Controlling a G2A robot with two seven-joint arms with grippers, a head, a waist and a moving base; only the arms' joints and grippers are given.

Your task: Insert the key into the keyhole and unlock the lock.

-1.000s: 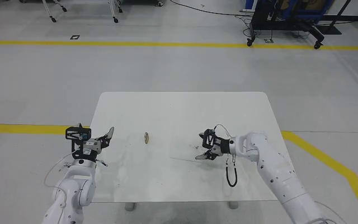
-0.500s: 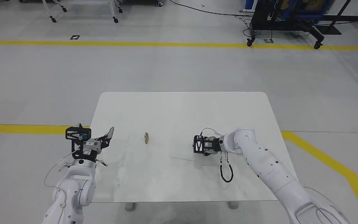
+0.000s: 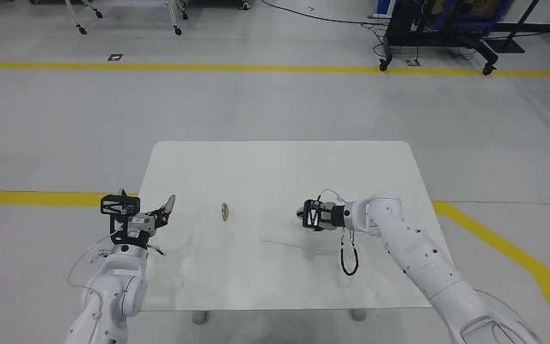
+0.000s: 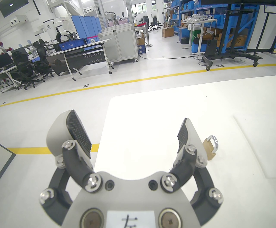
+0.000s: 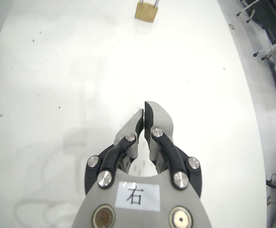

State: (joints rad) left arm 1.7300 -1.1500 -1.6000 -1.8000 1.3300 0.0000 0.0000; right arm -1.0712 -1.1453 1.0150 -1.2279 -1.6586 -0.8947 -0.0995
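A: How is the padlock (image 5: 146,11) seen, and where?

B: A brass body with a silver shackle is seen on the white worktop (image 3: 275,163), left of the middle. It lies between the two hands, nearer the left one. Any marking on it is too small to be made out.

A: And the key (image 5: 143,117)?

B: Only a thin silver edge of it is seen. It is pinched between the ribbed black pads of the right hand (image 5: 144,110), whose jaws are closed on it. That hand is held low over the middle of the worktop, pointed at the padlock and well apart from it.

A: And the other one?

B: The left hand (image 4: 129,125) is held at the worktop's left edge with its jaws spread wide and nothing between them. The padlock is seen just past one fingertip.

A: Is any writing seen?

B: A white label bearing one black character is fixed to each hand's plate.
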